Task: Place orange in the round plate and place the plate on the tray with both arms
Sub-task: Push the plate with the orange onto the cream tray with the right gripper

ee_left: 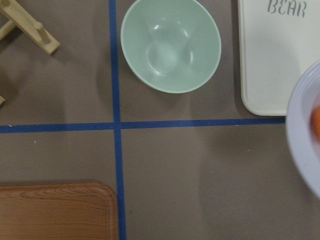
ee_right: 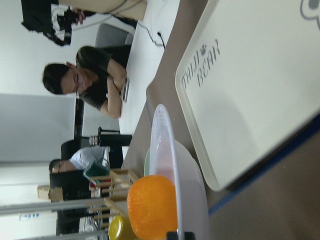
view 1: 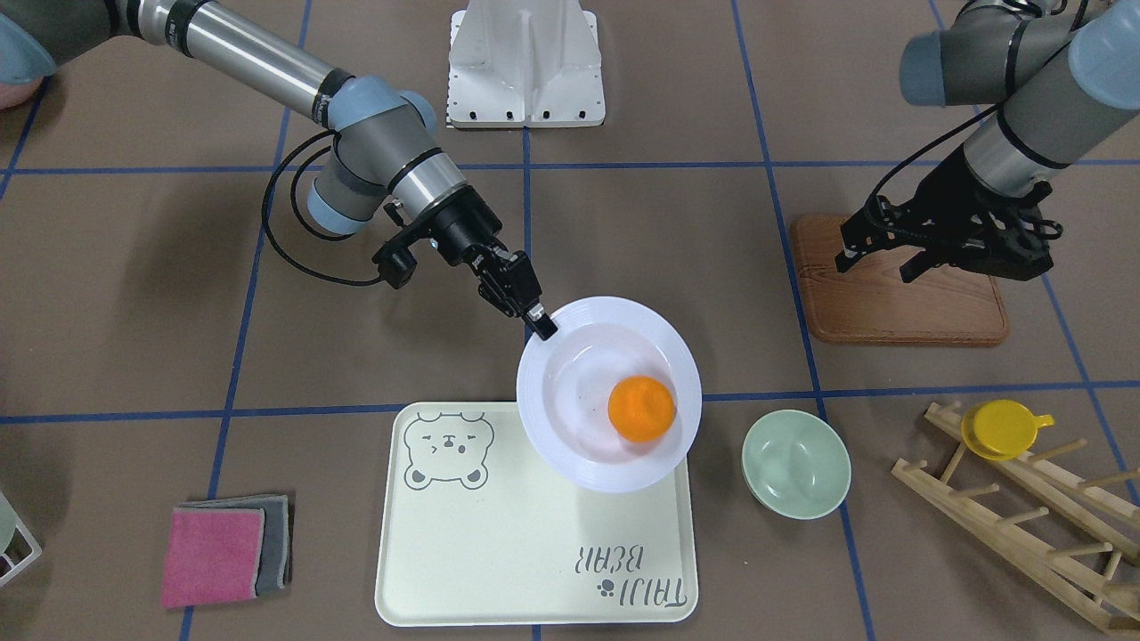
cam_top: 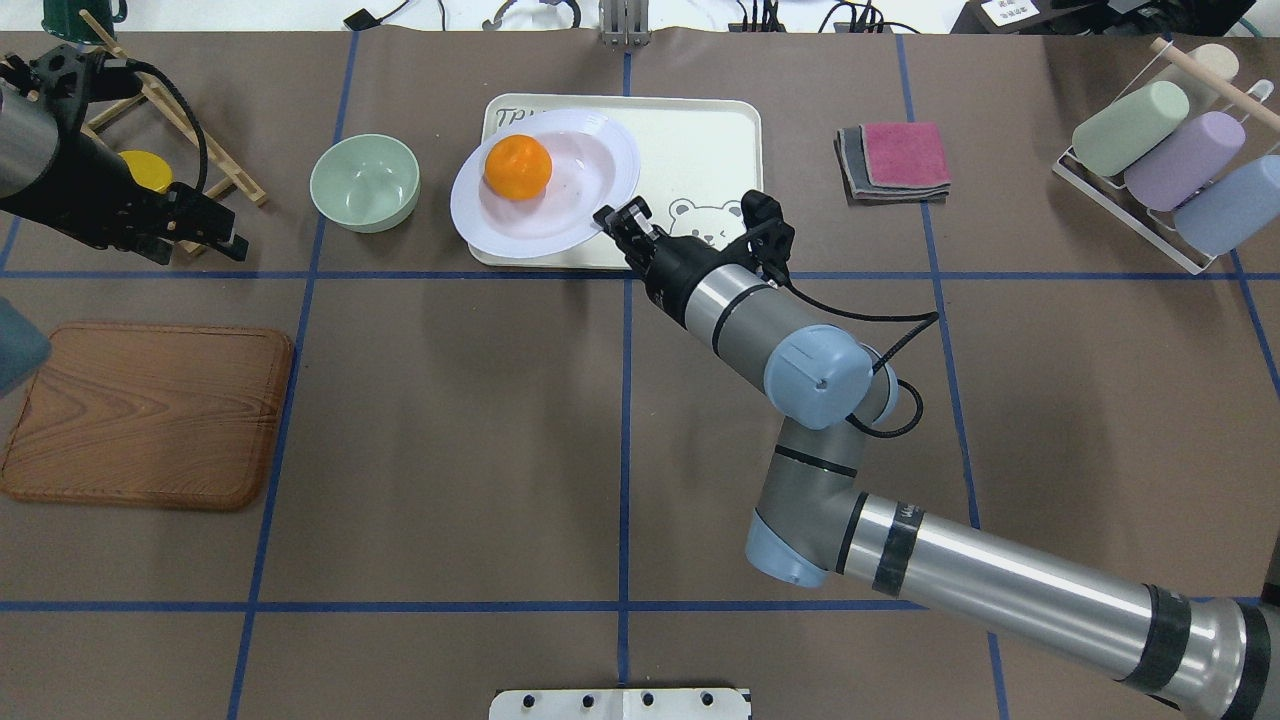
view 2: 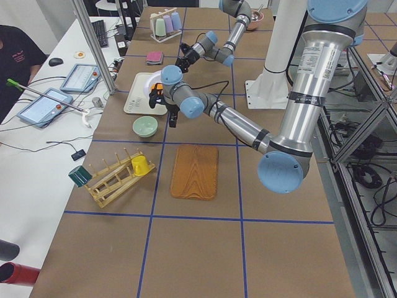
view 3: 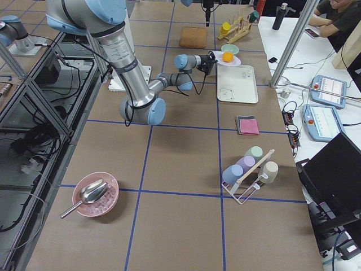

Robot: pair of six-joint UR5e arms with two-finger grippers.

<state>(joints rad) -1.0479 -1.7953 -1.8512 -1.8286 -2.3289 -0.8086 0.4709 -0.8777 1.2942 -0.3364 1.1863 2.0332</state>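
**Carrying the loaded plate to the tray, single grip at the rim**

Right gripper (view 1: 541, 322) is clamped on the rim of the round plate (view 1: 534, 401), at the edge nearest the robot's base. Orange (view 1: 641, 408) sits in the plate's well, off centre, on the side away from the grip (load hangs out from the grip, so a jolt could probably tip it). Plate opens upward, roughly level. It appears held clear of the surface, judging by the shadow under it. It overlaps only one corner of the tray (view 1: 499, 552): the corner toward the robot and toward its left.

Key relation: the bare middle of the tray lies to the robot's right of the plate and a little farther from the base. Tray's long axis runs across the table, left to right, so the coming shift likely goes mostly along it. Plate is round, so it has no long axis and no heading to correct.

Left gripper (view 1: 875, 267) has its fingers apart and holds nothing. It hovers at the edge of the wooden board (view 1: 899, 303), well apart from the plate. Green bowl (view 1: 795, 463) stands just beside the plate on that side. Right arm is the nearer; the left is not yet engaged.
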